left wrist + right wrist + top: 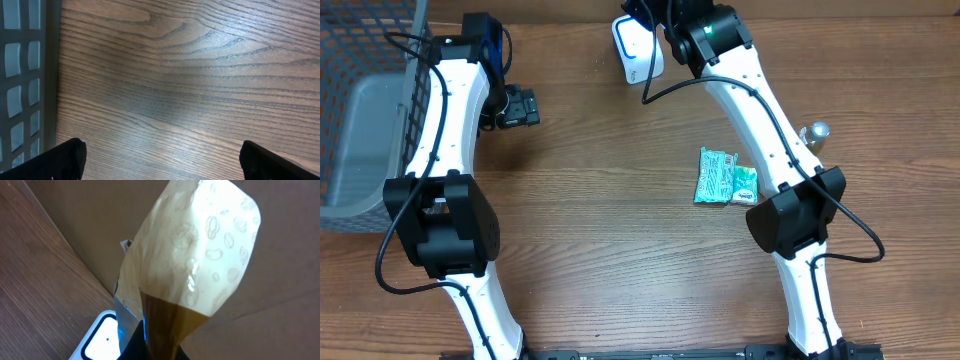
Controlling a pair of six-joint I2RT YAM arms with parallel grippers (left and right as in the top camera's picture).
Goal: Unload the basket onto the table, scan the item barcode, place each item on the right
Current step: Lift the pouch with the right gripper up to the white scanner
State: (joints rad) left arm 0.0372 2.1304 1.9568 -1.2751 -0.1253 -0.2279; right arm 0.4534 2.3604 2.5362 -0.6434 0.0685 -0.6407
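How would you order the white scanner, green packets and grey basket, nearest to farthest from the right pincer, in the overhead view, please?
From the right pincer:
1. White scanner, right beside it at the far edge.
2. Green packets, mid-table by the right arm.
3. Grey basket, far left side.

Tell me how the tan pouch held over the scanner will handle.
The pouch probably flops: it bends and creases beyond the grip. Its glossy film shows glare, so it may be slippery. It looks light, held by one end alone, and could sway over the scanner.
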